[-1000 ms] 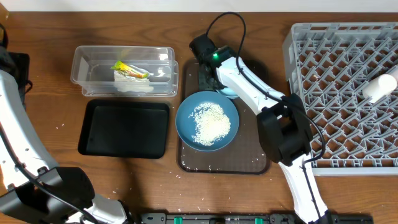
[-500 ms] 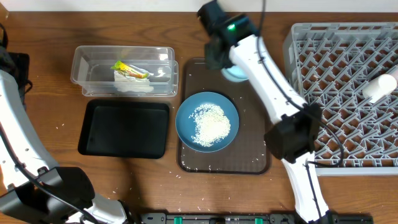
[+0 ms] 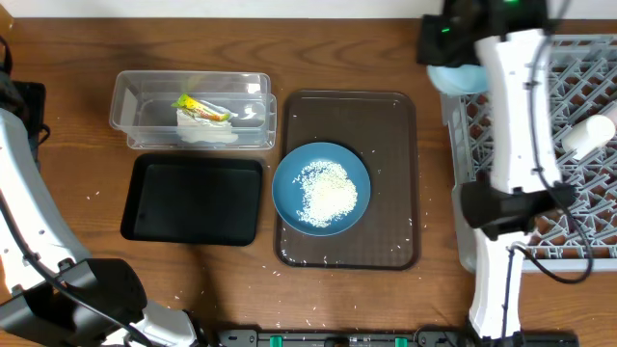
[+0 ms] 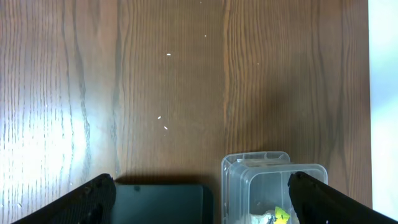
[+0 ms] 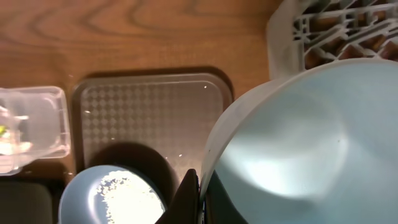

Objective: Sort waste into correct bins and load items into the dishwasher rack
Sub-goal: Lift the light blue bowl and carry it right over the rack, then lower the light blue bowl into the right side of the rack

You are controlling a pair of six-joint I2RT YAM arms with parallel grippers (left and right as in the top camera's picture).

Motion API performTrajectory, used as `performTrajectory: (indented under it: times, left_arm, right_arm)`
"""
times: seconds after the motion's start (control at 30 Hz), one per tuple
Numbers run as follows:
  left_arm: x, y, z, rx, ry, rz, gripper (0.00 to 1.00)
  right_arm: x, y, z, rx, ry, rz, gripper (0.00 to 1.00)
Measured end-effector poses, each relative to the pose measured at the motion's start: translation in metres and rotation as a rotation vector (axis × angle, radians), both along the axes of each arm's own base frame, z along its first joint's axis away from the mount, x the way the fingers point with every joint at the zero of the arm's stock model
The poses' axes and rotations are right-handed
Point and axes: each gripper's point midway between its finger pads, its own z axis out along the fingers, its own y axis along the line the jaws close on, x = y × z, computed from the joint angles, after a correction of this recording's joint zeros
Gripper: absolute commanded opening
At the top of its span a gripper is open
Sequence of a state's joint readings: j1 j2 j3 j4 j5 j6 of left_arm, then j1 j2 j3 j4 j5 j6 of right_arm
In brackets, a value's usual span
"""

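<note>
Clear tub (image 3: 193, 109): at the far left of the table (image 3: 77, 125); it holds the snack wrapper (image 3: 201, 106), which lies on top of the white paper (image 3: 207, 132).
Black tray (image 3: 193, 200): just near of the tub, long sides almost touching.
Brown serving tray (image 3: 386, 145): in the middle, carrying the dark-blue dish (image 3: 284, 188) on its left half.
Dish contents: a heap of rice (image 3: 326, 191) in the centre.
Rack (image 3: 593, 77): at the right; a white cup (image 3: 590, 135) lies on its lattice toward the right wall.
Light-blue bowl (image 5: 298, 137): up in the air at the rack's far-left corner, mouth tilted toward the wrist camera.
Right gripper (image 5: 200, 196): pressed together on the bowl's rim, pinching its wall.
Left gripper (image 4: 202, 196): fingers spread wide, hanging well to the left of the tub and black tray.
Change: a second ago the bowl sat on the far part of the brown tray, just beside the dish. It has since been lifted and carried right to the rack. The tub, black tray, dish and left arm have not shifted.
Edges: from overhead the bowl overlaps the rack's left wall; whether it touches cannot be told.
Open room: a strip of bare table runs between the brown tray and the rack. The cup is well apart from the bowl.
Stray grains (image 3: 280, 273): dotted on the table by the brown tray's near edge.
</note>
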State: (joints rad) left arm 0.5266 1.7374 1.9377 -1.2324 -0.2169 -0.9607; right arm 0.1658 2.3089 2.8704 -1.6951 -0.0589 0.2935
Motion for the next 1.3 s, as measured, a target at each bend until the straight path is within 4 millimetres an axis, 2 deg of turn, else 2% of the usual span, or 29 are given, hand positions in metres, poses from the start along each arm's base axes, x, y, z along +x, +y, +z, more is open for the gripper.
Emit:
performTrajectory:
  times: [0.17, 0.3, 0.4, 0.5, 0.6, 0.73, 0.87, 1.03, 1.3]
  left_arm:
    - [0.000, 0.000, 0.000, 0.000, 0.000, 0.000, 0.92]
    - [0.000, 0.000, 0.000, 0.000, 0.000, 0.000, 0.92]
    - [0.000, 0.000, 0.000, 0.000, 0.000, 0.000, 0.92]
    - [0.000, 0.000, 0.000, 0.000, 0.000, 0.000, 0.92]
    - [0.000, 0.000, 0.000, 0.000, 0.000, 0.000, 0.92]
    - [0.000, 0.000, 0.000, 0.000, 0.000, 0.000, 0.92]
    - [0.000, 0.000, 0.000, 0.000, 0.000, 0.000, 0.92]
    - [0.000, 0.000, 0.000, 0.000, 0.000, 0.000, 0.92]
    - [0.000, 0.000, 0.000, 0.000, 0.000, 0.000, 0.92]
  right_arm:
    - [-0.014, -0.027, 0.037, 0.027, -0.075, 0.003, 0.01]
    - [-0.047, -0.046, 0.061, -0.017, -0.089, -0.002, 0.01]
    - [-0.081, -0.073, 0.068, -0.071, -0.064, -0.056, 0.01]
    - [-0.105, -0.113, 0.066, -0.106, -0.030, -0.161, 0.01]
    - [-0.121, -0.164, 0.058, -0.114, -0.002, -0.309, 0.01]
    - [-0.124, -0.216, 0.046, -0.067, -0.015, -0.405, 0.01]
    - [-0.117, -0.244, 0.033, 0.042, -0.070, -0.374, 0.01]
    - [-0.114, -0.268, 0.016, 0.202, -0.172, -0.304, 0.01]
    - [-0.118, -0.323, 0.005, 0.384, -0.476, -0.249, 0.01]
